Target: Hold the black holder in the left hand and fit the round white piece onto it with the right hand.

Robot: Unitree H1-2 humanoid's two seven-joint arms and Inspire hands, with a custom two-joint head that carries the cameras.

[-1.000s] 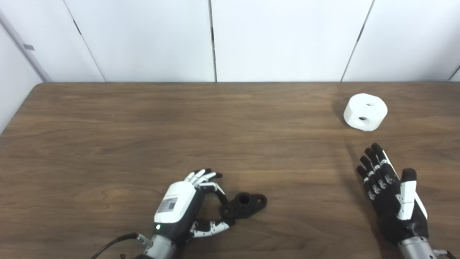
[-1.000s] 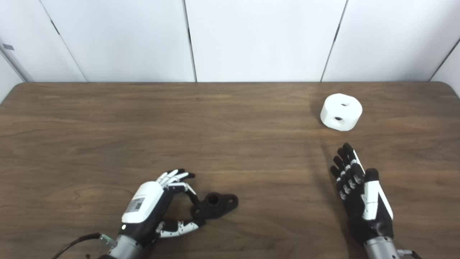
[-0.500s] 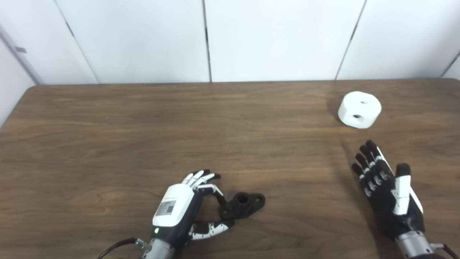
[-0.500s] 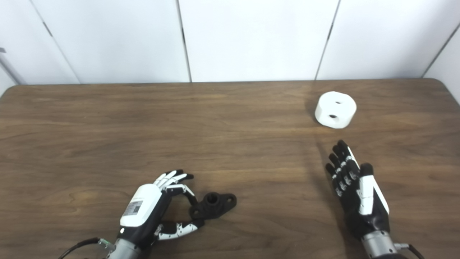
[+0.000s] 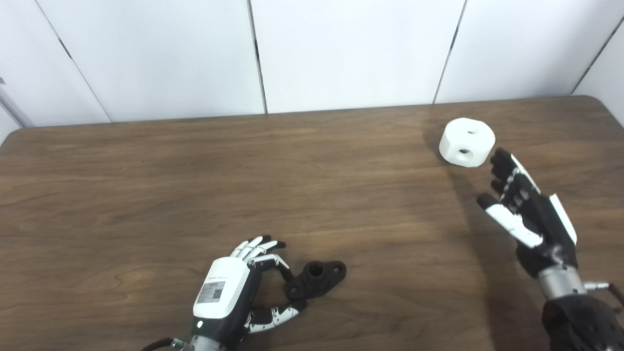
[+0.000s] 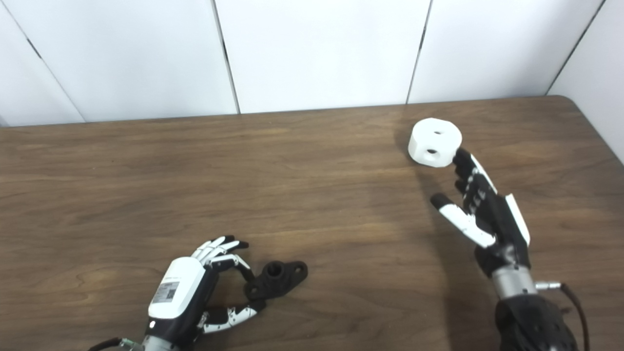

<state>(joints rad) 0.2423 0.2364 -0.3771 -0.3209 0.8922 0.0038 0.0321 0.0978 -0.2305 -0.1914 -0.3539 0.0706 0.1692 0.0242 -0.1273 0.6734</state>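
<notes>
Two pieces lie well apart on the tabletop [image 5: 146, 185]: the black holder [image 5: 316, 279] at the lower centre of the frame and the round white piece [image 5: 467, 142] at the upper right. The left hand [image 5: 229, 292] curls around the holder's near end, pinching it between thumb and index finger. The right hand [image 5: 529, 209] is spread wide and empty, fingertips just beside the white piece. The right hand's grasp seems not yet made. Next, the right hand should probably wrap the piece's round side before lifting.
</notes>
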